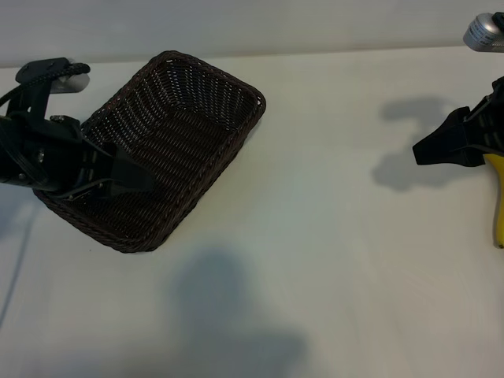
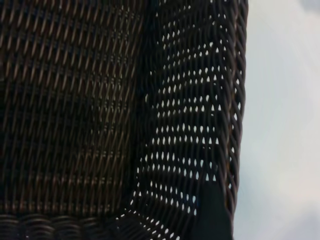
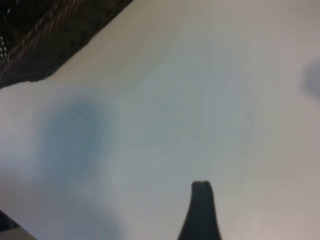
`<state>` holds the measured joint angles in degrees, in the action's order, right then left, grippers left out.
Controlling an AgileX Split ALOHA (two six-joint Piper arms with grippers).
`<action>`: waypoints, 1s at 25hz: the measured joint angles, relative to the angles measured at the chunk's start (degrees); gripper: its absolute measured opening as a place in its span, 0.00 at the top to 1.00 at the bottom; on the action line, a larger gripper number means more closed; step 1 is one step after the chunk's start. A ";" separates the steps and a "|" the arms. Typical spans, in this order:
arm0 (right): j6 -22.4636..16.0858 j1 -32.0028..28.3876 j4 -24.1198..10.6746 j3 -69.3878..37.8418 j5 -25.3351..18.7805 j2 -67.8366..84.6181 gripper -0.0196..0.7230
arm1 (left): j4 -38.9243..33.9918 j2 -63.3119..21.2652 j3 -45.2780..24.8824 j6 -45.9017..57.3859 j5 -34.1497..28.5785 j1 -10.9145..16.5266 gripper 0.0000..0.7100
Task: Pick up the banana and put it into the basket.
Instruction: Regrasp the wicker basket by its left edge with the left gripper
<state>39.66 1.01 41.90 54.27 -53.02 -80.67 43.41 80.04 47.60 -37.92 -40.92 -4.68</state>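
A: Item one?

B: Curved bright yellow banana (image 1: 498, 203), far right table edge, partly under the right gripper (image 1: 429, 151), whose jaws are spread and hold nothing.

A: Item two?

B: Rectangular dark brown woven wicker basket (image 1: 228, 83), far left, nothing in it; left gripper (image 1: 130, 183) spread over its near corner.

A: Handling note?

B: Probably draw the right gripper back over the banana's middle, straddle it crosswise, then close.
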 joint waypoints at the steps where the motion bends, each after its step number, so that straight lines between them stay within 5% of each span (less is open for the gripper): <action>1: 0.00 0.00 0.00 0.00 0.00 0.00 0.18 | 0.00 0.00 0.00 0.43 0.06 0.00 0.23; 5: 0.00 0.00 0.00 0.00 0.00 0.00 0.18 | -2.58 0.00 0.15 7.87 -0.84 0.00 0.23; 15: 0.00 0.00 0.00 0.00 0.00 0.00 0.18 | -26.94 -0.11 2.55 49.23 -2.61 0.00 0.23; 25: 0.00 0.00 0.00 0.00 0.00 0.00 0.18 | -30.18 -0.11 2.62 66.90 -5.22 0.00 0.23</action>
<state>39.66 1.01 41.90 54.27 -53.02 -80.67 13.24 79.93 50.22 28.98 -46.14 -4.68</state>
